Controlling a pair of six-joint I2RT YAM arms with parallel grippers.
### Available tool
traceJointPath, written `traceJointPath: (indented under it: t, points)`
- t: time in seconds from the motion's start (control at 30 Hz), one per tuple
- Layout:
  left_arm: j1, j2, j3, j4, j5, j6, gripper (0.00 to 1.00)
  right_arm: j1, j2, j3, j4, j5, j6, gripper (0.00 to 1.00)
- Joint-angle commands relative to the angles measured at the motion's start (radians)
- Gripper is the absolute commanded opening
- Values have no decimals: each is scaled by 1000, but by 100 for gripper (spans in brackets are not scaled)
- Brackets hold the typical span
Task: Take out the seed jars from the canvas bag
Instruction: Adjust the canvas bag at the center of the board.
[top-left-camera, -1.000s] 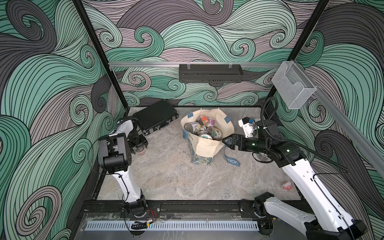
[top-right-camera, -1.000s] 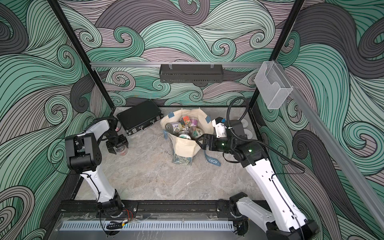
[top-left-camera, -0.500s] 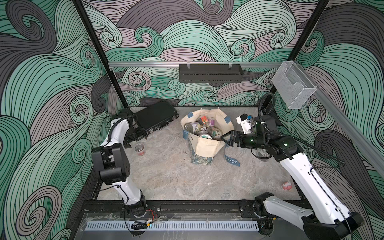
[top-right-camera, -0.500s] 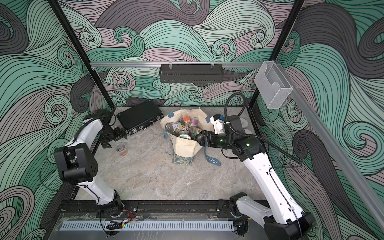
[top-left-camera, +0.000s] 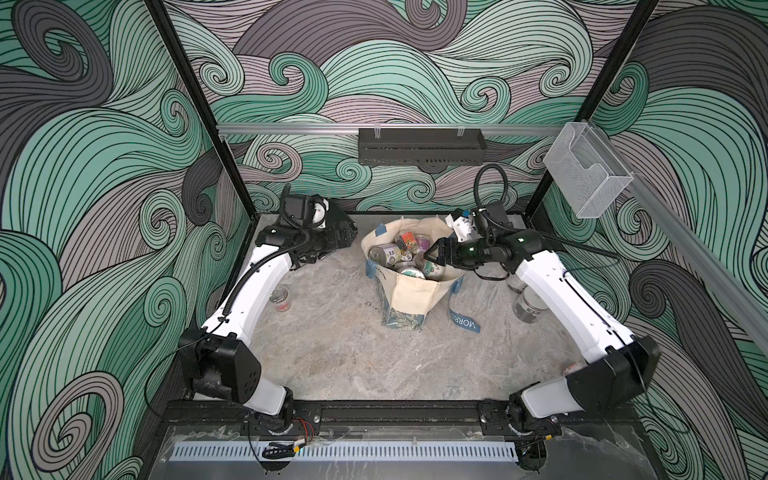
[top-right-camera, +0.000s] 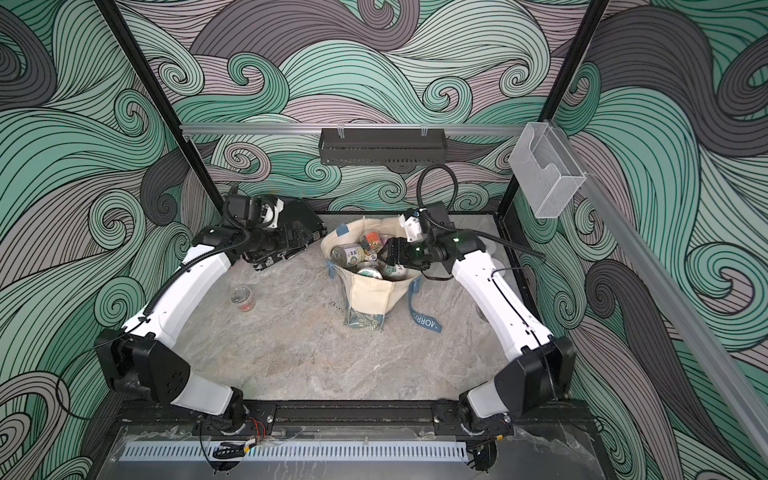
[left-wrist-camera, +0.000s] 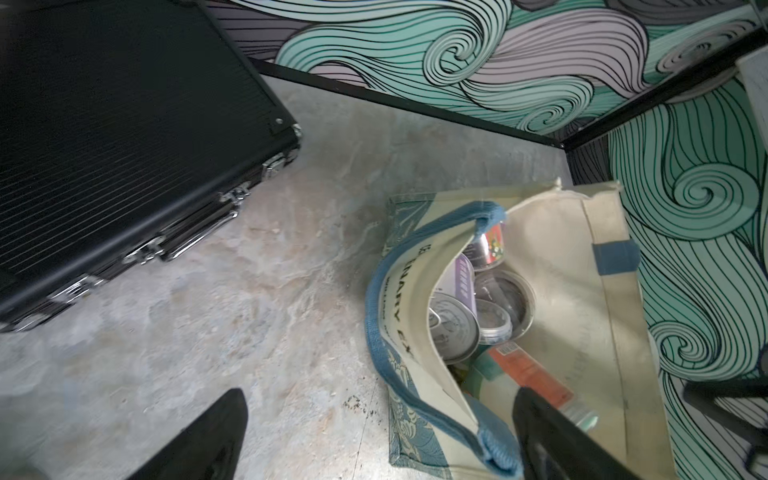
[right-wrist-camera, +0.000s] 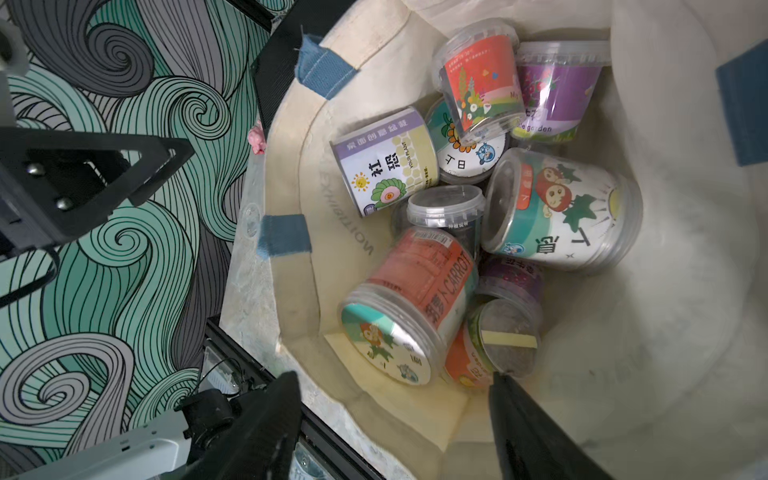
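In both top views the canvas bag (top-left-camera: 409, 297) stands open at the far centre of the table (top-left-camera: 353, 365), with the bulk of the seed jars (top-left-camera: 384, 254) heaped inside it. A small clear jar (top-left-camera: 279, 297) stands on the table to the left, and two further jars (top-left-camera: 527, 306) stand to the right, partly hidden by the right arm (top-left-camera: 557, 291). The right gripper (top-left-camera: 433, 254) hangs over the bag's right rim, aimed into the mouth. The left arm (top-left-camera: 257, 286) reaches over the black hard case (top-right-camera: 309, 216) at far left. In the left wrist view the left gripper (left-wrist-camera: 378, 395) is spread wide and holds nothing, with bare table and the bag's blue strap (left-wrist-camera: 380, 291) beyond it. In the right wrist view the right gripper's jaws stand part open above the heap. A carrot-labelled jar (right-wrist-camera: 415, 307) lies on its side just beyond the tips, touching its neighbours, and nothing is seen clamped. Judgement: extraction is at an early stage, and the step in hand is the right arm's reach for a jar. The next move calls for lowering the jaws across the carrot-labelled jar's round body, keeping both fingers inside the soft canvas wall. The jaws should then close firmly and lift straight up, so that neighbouring jars are not dragged.
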Motion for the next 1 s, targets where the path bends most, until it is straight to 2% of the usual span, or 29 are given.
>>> traceJointPath:
  t: [0.0, 0.13, 0.27, 0.43, 0.53, 0.67, 0.77, 0.97]
  points:
    - [-20, 38, -19, 75, 63, 30, 97, 44, 57, 36, -10, 22, -17, 65]
    - [-42, 45, -98, 147, 93, 34, 96, 117, 126, 60, -13, 33, -5, 53]
    - [-61, 50, -119, 180, 131, 8, 95, 220, 174, 68, 3, 40, 25, 46]
    - [-77, 94, -101, 165, 174, 5, 92, 348, 213, 80, 54, 75, 77, 45]
    - [-89, 86, -105, 159, 157, 21, 92, 396, 227, 93, 65, 121, 85, 45]
    - [-125, 88, -96, 132, 126, 53, 90, 398, 183, 89, 34, 241, 64, 51]
    - [-156, 89, -87, 110, 91, 77, 89, 381, 120, 99, 6, 335, 29, 60]
    - [-187, 50, -107, 118, 33, 104, 88, 268, 50, 103, -4, 376, -1, 74]
